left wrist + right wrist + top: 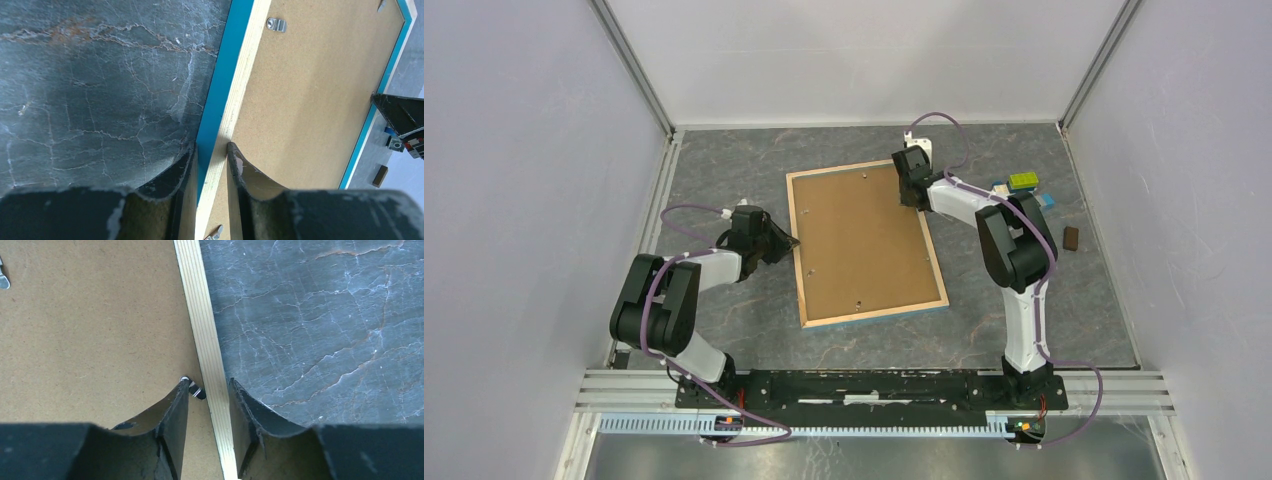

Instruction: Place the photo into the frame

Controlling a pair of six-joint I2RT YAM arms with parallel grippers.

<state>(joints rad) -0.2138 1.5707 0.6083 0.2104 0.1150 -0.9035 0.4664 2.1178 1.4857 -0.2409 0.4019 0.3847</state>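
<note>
Brown hardboard fills the flat rectangular frame, lying back-up mid-table on grey marbled stone, long axis nearly 12 to 6 o'clock. Your left gripper pinches its pale-wood, blue-edged rim at 9 o'clock. Your right gripper straddles the 2 o'clock rim, fingers apart.

Soft, even light from above fills the overhead view. The white walls are bright, and the arms lay only faint, blurred shadows on the grey bench. In the left wrist view a broad shadow darkens the bench beside the left fingers, and a bright patch glares on the frame rim. The right fingers loom dark and slightly soft, while the wood grain is sharp.
</note>
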